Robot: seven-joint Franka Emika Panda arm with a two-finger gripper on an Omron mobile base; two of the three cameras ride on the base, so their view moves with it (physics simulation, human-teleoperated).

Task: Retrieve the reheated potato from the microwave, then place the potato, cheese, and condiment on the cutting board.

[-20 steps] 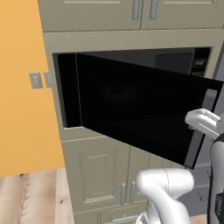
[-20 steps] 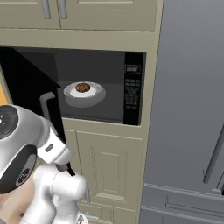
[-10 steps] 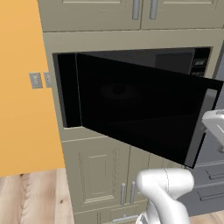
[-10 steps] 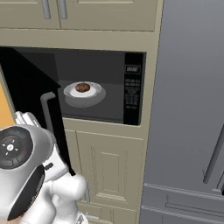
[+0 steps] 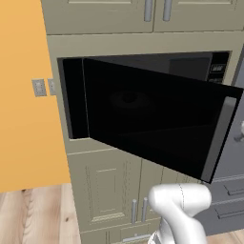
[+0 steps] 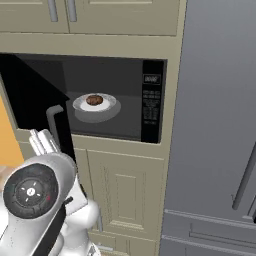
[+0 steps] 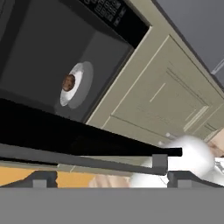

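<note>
- Landmark: microwave (image 6: pixel 100 95), one unit, built-in black box set in beige cabinetry. Dark cavity, control panel (image 6: pixel 151 102) strip on its right side.
- Microwave door (image 5: pixel 157 124) swung open on the left hinge; dark glass, one long grey bar handle (image 5: pixel 218 138) along its free edge. In the hand view the door edge (image 7: pixel 87 146) runs across the frame below the cavity.
- One potato (image 6: pixel 94 100) inside the microwave, centred on the cavity floor: small, roundish, dark-brown, mottled. Also seen in the hand view (image 7: pixel 68 82), roughly mid-cavity.
- One white plate (image 6: pixel 111 105) under the potato, round, potato sitting on its middle.
- Gripper (image 7: pixel 109 179): two dark fingertips (image 7: pixel 43 179) at the bottom of the hand view, spread wide, nothing between them. It sits outside the microwave, on the near side of the open door edge, well apart from the potato.
- Above the microwave: two cabinet doors with two vertical bar pulls (image 5: pixel 157 9).
- Below the microwave: beige panelled cabinet doors (image 6: pixel 122 192), two pulls visible in the left base view (image 5: pixel 138 209).
- Right of the microwave: one tall grey fridge-type unit (image 6: pixel 220 125).
- Left of the microwave: orange wall (image 5: pixel 24 95) with two outlet plates (image 5: pixel 38 87).
- Wood floor (image 5: pixel 33 214) below the wall.
</note>
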